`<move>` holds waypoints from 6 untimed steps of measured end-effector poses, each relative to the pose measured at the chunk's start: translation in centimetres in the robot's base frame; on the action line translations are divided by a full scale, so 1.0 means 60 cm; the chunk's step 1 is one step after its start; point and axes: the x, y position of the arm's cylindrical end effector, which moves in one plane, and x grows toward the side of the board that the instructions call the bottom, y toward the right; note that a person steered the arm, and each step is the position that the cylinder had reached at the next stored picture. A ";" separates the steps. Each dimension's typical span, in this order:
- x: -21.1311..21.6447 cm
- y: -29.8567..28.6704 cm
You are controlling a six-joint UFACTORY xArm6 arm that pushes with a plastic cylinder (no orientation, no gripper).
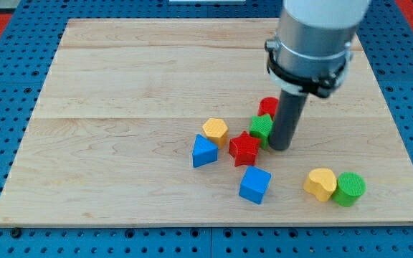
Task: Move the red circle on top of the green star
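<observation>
On the pale wooden board [120, 107], my tip [280, 147], a plain dark rod with no jaws, touches the ridged green star [261, 127], the glossy red circle [268, 107] just above, red star [244, 148] beside.

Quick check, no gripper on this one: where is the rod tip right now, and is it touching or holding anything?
My tip: no jaws, holds nothing; down on the board, right beside the green star, just below the red circle. Contact cannot be told.

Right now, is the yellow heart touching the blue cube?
No, the yellow heart lies apart from the blue cube, beside the green cylinder.
</observation>
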 end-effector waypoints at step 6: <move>-0.216 0.025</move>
